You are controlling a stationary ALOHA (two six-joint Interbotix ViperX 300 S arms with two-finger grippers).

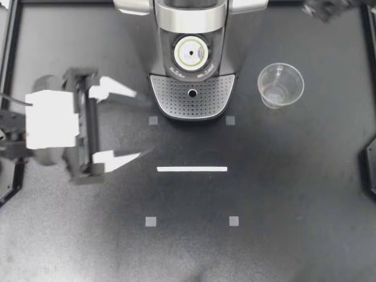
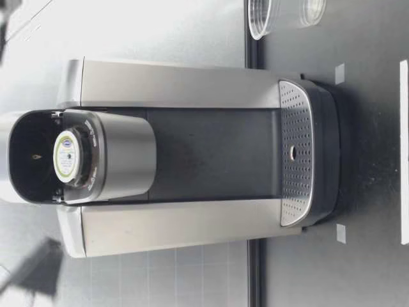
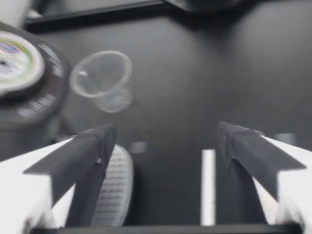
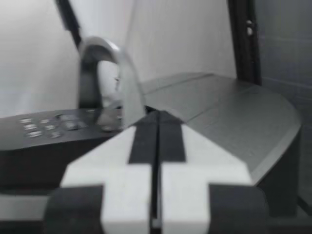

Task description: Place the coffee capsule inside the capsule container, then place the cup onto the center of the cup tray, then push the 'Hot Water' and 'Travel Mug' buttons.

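Observation:
The coffee capsule [image 1: 191, 53] sits foil-up in the capsule container of the coffee machine [image 1: 191, 23], whose lid is open; the low view shows the capsule [image 2: 67, 157] too. The clear plastic cup [image 1: 281, 85] stands upright on the table, right of the perforated cup tray [image 1: 176, 97]. My left gripper [image 1: 138, 124] hangs open left of the tray, with nothing between its fingers. In the left wrist view the cup [image 3: 100, 78] lies well ahead of the gripper [image 3: 165, 134]. Only a dark part of my right arm [image 1: 322, 9] shows at the back right. My right gripper [image 4: 157, 117] is shut, empty, behind the machine's button panel [image 4: 48, 124].
A white tape strip [image 1: 192, 169] and several small grey squares [image 1: 151, 221] mark the black table in front of the machine. Black frame rails [image 1: 9, 53] run along the table's sides. The machine's raised metal handle [image 4: 105, 63] arches just ahead of my right gripper.

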